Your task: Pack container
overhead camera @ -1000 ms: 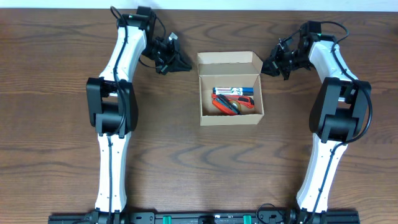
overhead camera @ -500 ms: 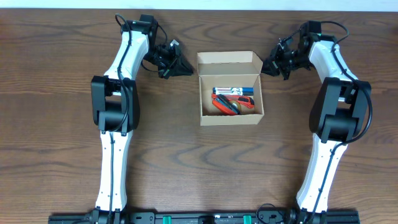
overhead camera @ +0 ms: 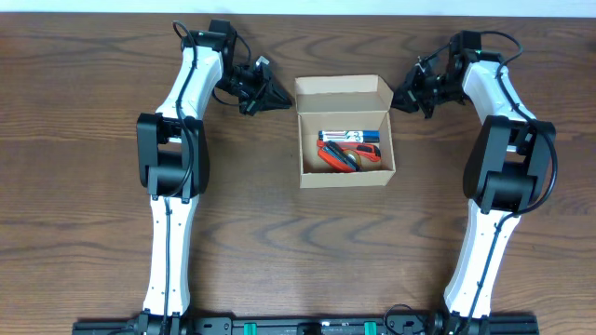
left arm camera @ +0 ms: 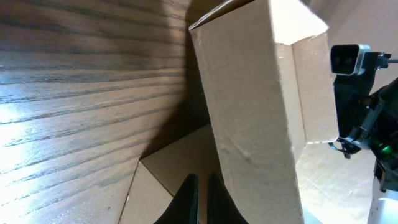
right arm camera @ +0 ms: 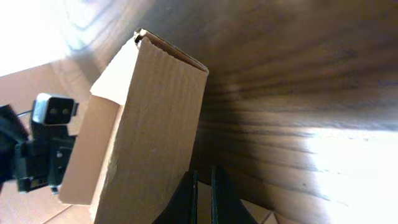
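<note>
One brown wooden bench (overhead camera: 93,233) carries everything. Two arms, the left arm (overhead camera: 168,158) and the right arm (overhead camera: 507,167), flank one container (overhead camera: 312,149) at the bench's middle. Its lid flap (overhead camera: 342,95) is open on the far side. The left gripper (overhead camera: 277,100) and the right gripper (overhead camera: 398,99) are each narrowed to a slit and hold nothing, one beside each flap end. Inside lies stationery, with at least one marker among it; I cannot tell how many.

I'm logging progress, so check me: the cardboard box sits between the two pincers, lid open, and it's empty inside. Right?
Not quite: it isn't empty. The overhead view shows stationery, with at least one marker among it, lying inside the container, which does sit lid open between the left pincer and the right pincer.
</note>
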Action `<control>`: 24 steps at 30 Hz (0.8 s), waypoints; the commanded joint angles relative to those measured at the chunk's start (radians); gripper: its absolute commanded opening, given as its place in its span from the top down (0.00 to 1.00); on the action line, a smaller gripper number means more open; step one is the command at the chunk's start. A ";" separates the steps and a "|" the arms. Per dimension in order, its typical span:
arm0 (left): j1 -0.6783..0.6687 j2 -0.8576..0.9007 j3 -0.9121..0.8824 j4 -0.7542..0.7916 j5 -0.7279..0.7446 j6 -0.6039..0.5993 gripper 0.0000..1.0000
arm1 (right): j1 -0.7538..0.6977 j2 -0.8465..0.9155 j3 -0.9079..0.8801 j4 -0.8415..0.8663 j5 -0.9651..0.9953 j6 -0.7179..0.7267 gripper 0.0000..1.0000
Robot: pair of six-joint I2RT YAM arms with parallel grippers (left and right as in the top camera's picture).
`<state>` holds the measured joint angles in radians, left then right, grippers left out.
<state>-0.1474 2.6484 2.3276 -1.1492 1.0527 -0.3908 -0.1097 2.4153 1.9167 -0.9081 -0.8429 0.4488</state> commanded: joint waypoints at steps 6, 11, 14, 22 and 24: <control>-0.019 -0.004 -0.008 0.000 0.023 -0.007 0.94 | 0.006 0.011 -0.065 0.076 -0.112 0.060 0.99; -0.019 -0.004 -0.008 0.002 0.023 -0.007 0.94 | 0.007 0.011 -0.069 0.081 -0.143 0.066 0.99; -0.019 -0.004 -0.008 0.005 0.035 -0.007 0.94 | 0.007 0.011 -0.069 0.086 -0.161 0.070 0.99; -0.018 -0.004 -0.008 0.078 0.076 -0.006 0.94 | 0.006 0.011 -0.069 0.105 -0.160 0.027 0.98; -0.015 -0.004 -0.008 0.104 0.092 -0.008 0.94 | 0.005 0.011 -0.069 0.111 -0.160 0.021 0.99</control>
<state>-0.1612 2.6484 2.3276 -1.0595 1.1038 -0.3943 -0.1097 2.4153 1.8545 -0.8032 -0.9733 0.4942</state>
